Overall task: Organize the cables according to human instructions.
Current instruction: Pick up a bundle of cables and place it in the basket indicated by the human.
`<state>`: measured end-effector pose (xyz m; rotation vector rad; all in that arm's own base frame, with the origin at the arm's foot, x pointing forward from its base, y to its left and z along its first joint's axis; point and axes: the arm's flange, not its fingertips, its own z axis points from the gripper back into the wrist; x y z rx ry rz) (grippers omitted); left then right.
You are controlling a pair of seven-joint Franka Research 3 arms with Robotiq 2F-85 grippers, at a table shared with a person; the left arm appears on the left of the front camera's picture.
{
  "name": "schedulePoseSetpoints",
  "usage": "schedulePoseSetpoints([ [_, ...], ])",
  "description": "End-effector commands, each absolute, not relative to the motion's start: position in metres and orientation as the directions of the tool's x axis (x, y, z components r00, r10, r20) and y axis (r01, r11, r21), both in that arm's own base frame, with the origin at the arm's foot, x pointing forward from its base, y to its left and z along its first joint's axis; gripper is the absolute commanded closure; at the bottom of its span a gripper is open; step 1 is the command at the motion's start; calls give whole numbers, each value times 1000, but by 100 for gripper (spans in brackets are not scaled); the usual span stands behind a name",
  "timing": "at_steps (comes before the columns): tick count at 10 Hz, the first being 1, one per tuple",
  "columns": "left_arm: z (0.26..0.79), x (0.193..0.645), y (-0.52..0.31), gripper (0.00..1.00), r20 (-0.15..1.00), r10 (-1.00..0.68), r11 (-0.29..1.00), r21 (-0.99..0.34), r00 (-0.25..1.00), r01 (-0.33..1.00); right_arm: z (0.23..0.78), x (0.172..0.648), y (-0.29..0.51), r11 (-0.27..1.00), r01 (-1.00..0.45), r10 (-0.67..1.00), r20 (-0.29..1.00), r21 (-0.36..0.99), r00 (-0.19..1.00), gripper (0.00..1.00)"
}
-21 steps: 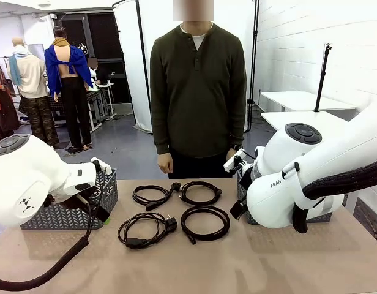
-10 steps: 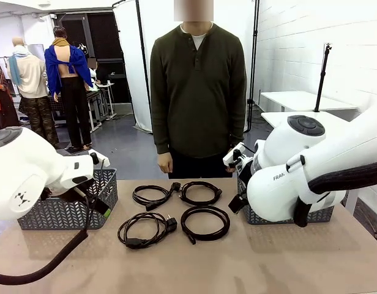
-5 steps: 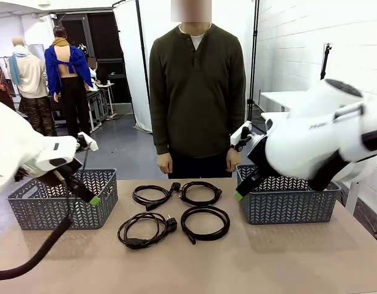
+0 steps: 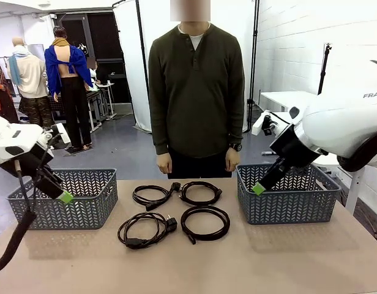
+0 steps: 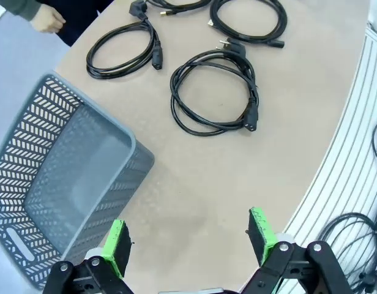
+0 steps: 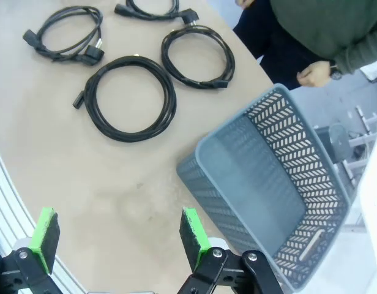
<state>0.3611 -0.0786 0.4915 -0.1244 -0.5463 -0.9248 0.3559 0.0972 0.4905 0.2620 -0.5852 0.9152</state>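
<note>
Black and thin, the near-left cord [image 4: 145, 230] lies at about 7 o'clock of the cluster in the middle of the tan table [image 4: 268, 257]. It is wound into a loose multi-turn loop, a little wider than it is deep, so its long axis runs 9 to 3. One chunky plug sits at its 2 o'clock edge and a second at its 6 o'clock edge.

Just beside it, at 5 o'clock of the cluster, you have the near-right cord [image 4: 205, 222]. It is a tidier, almost round ring, with a short tail poking out towards 7 o'clock.

Behind these, the far-left cord [image 4: 152, 196] is a flatter oval lying 9 to 3, with its plug reaching out at 2 o'clock. That plug comes close to the far-right cord [image 4: 201, 192], or may touch it. The far-right cord is an oval on the same axis, with a plug at its 3 o'clock side. All four lie flat on the table, apart from both grippers.

At 9 o'clock of the table stands the left basket [image 4: 84, 211], grey plastic with herringbone slots. Your left gripper [image 5: 187, 219] hangs in the air by it, green pads spread wide and holding nothing.

At 3 o'clock is the matching right basket [image 4: 298, 211]. Your right gripper [image 6: 117, 213] hovers at its near-left corner, its fingers likewise apart and empty.

At 12 o'clock a person [image 4: 196, 92] in a dark green top stands at the far edge, hands [image 4: 164, 163] hanging at their sides.
</note>
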Motion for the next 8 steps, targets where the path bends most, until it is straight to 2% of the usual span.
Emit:
schedulePoseSetpoints([
  [1,496,370,-67,0,525,-723,576,99,449,812,482,352,85,548,-836,661,611,3,436,0],
  [8,494,363,-73,0,505,-725,598,124,469,792,490,356,90,578,-816,661,592,-9,461,0],
])
